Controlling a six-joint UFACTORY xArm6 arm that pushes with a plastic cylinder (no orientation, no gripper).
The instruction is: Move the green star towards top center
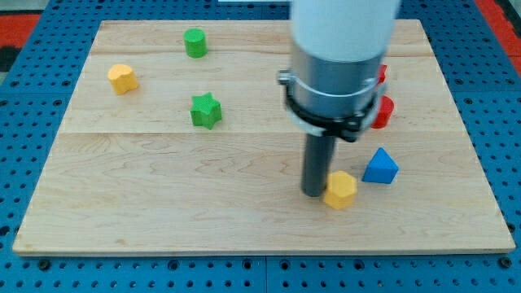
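Observation:
The green star lies on the wooden board, left of centre. My tip rests on the board low and right of centre, well to the lower right of the star. It touches the left side of a yellow hexagonal block. The arm's large grey and white body hides part of the board's upper right.
A green cylinder stands near the view's top, above the star. A yellow block is at the upper left. A blue triangular block sits right of the tip. Two red blocks are partly hidden behind the arm.

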